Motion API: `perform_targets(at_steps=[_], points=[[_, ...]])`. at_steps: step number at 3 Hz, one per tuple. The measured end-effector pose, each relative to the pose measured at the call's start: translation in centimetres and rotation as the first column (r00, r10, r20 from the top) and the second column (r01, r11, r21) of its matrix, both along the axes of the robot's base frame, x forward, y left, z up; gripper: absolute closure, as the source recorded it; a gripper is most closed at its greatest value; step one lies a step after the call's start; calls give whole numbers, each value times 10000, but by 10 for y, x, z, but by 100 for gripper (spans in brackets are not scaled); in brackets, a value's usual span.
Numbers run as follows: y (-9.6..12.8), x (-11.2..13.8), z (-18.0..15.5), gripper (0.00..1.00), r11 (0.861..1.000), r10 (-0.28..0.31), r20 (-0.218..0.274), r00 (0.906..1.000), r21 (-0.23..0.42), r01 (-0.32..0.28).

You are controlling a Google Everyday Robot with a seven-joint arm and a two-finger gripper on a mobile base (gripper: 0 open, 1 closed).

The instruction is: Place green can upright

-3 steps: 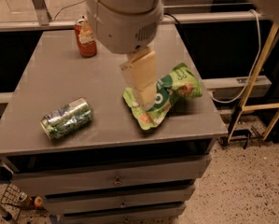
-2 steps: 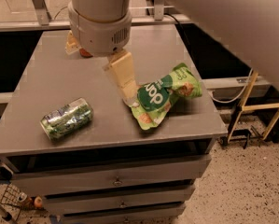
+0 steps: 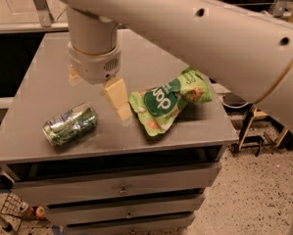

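The green can point(image 3: 70, 125) lies on its side near the front left corner of the grey table point(image 3: 48, 89), its shiny green body with pale markings pointing left to right. My gripper point(image 3: 117, 101) hangs from the big white wrist point(image 3: 94, 58) over the middle of the table. It is just right of the can and a little behind it, between the can and the snack bag, and holds nothing that I can see.
A flat green snack bag point(image 3: 166, 102) lies to the right of the gripper. The white arm point(image 3: 209, 28) crosses the top of the view and hides the table's back right. Drawers point(image 3: 121, 190) sit below the tabletop. A metal stand point(image 3: 256, 131) is on the floor at the right.
The arm has swung left across the table, from over the snack bag towards the can. The red can at the back is now hidden behind the wrist. The green can has not moved.
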State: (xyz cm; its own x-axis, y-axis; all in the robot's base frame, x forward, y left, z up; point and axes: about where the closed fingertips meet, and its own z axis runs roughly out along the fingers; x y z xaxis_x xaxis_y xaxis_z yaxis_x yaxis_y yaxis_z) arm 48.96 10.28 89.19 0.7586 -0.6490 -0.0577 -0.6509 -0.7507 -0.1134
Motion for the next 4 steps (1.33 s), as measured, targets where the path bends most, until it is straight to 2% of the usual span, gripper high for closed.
perform_targets(at_steps=[2, 3, 4], points=[[21, -22, -30, 0, 9999, 112, -889, 9960, -122, -123], [33, -30, -36, 0, 9985, 336, -1101, 9934, -383, -380], [46, -32, -33, 0, 9973, 316, -976, 9947, -634, -379]])
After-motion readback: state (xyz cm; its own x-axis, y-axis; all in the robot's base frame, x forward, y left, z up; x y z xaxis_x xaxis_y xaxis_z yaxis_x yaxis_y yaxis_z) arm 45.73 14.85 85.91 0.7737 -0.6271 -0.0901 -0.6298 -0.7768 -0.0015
